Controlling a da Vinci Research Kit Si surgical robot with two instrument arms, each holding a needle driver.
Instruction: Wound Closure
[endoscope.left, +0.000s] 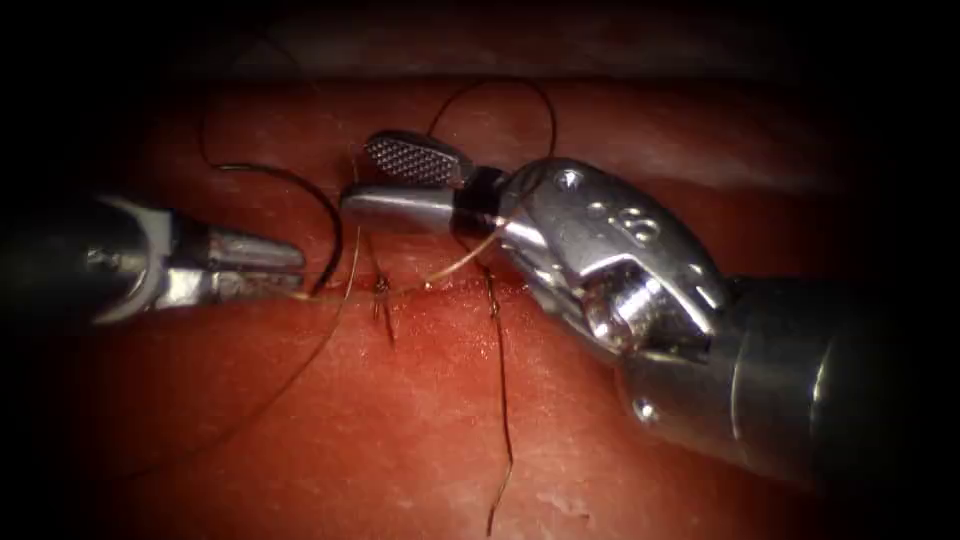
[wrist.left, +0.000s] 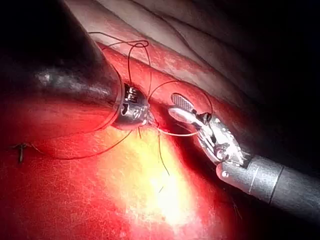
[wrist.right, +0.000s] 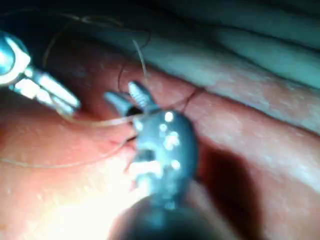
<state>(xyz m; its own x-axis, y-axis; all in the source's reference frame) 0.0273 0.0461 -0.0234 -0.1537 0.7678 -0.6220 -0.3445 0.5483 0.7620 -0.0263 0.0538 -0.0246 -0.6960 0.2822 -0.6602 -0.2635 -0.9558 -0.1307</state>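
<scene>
On the left, my left tool (endoscope.left: 298, 270) has its jaws shut on the thread (endoscope.left: 340, 292) just above the cut (endoscope.left: 450, 285). From there a pale strand runs along the cut and rises to the right tool's wrist (endoscope.left: 500, 232). My right tool (endoscope.left: 358, 175) hovers over the cut with jaws open and nothing between them. Dark thread loops (endoscope.left: 500, 82) arch behind it. The left wrist view has the left tool (wrist.left: 152, 120) holding thread that leads to the open right tool (wrist.left: 171, 106). The right wrist view has the open right tool (wrist.right: 120, 91) and a pale strand (wrist.right: 100, 121) leading to the left tool (wrist.right: 75, 105).
The tissue (endoscope.left: 420, 430) is wet with red fluid. A tied stitch (endoscope.left: 382, 290) sits on the cut, and a second stitch (endoscope.left: 492, 305) trails a long tail (endoscope.left: 505, 440) toward the front. A thin loose strand (endoscope.left: 280, 385) sweeps across the left front.
</scene>
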